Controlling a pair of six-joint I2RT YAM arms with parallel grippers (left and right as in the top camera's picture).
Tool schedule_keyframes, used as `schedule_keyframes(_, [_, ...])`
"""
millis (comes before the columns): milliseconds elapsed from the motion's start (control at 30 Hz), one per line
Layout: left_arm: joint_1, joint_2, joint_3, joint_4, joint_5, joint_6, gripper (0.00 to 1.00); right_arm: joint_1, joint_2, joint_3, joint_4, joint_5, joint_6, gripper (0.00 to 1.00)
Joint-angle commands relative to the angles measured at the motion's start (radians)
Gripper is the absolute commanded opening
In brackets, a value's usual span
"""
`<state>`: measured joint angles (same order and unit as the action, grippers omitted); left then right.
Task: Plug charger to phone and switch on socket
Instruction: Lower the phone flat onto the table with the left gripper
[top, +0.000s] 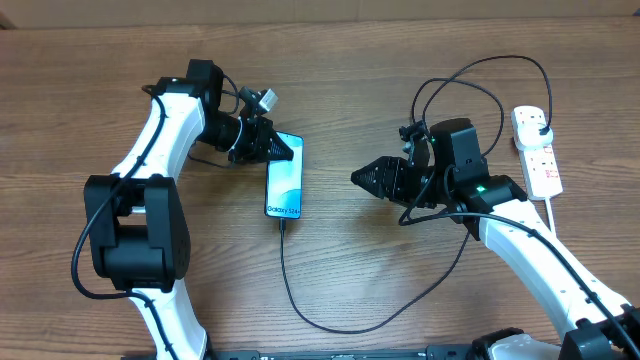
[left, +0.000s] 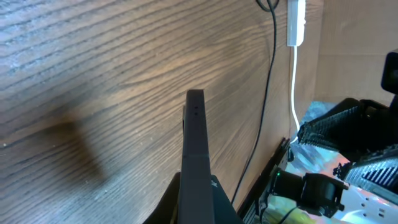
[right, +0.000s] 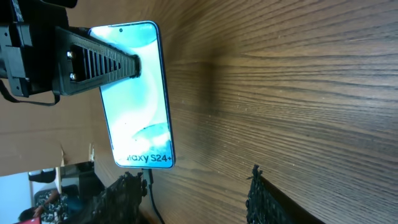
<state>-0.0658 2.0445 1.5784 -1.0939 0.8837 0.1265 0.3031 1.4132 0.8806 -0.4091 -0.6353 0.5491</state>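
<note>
One phone (top: 284, 188), apparently tight within the left gripper (top: 292, 150); one charger (top: 283, 255), one socket (top: 538, 152); right gripper (top: 357, 178) agape, empty.

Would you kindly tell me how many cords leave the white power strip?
2. The black charger cable leaves the far end of the strip and loops toward the phone; the thick white cord leaves its near end, then disappears behind the right arm.
</note>
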Motion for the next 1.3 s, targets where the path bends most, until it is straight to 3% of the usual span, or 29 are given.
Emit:
schedule_keyframes(0, [-0.002,-0.004,-0.008,0.027,-0.021,-0.072,0.04,0.013,0.004,0.007,0.002,0.033,-0.007,0.56])
schedule_keyframes(467, [0.008,0.094,-0.020,0.170,-0.029,-0.137,0.04,0.024,0.004,0.007,0.002,0.060,-0.007,0.57])
schedule_keyframes(967, [0.028,0.227,-0.020,0.179,0.004,-0.149,0.04,0.024,0.004,0.007,0.000,0.078,-0.007,0.57])
schedule_keyframes(1167, [0.028,0.227,-0.020,0.179,-0.004,-0.149,0.30,0.024,0.004,0.007,-0.002,0.085,-0.007,0.57])
schedule_keyframes(1267, [0.028,0.227,-0.020,0.179,-0.005,-0.149,0.34,0.024,0.004,0.007,-0.002,0.085,-0.007,0.57])
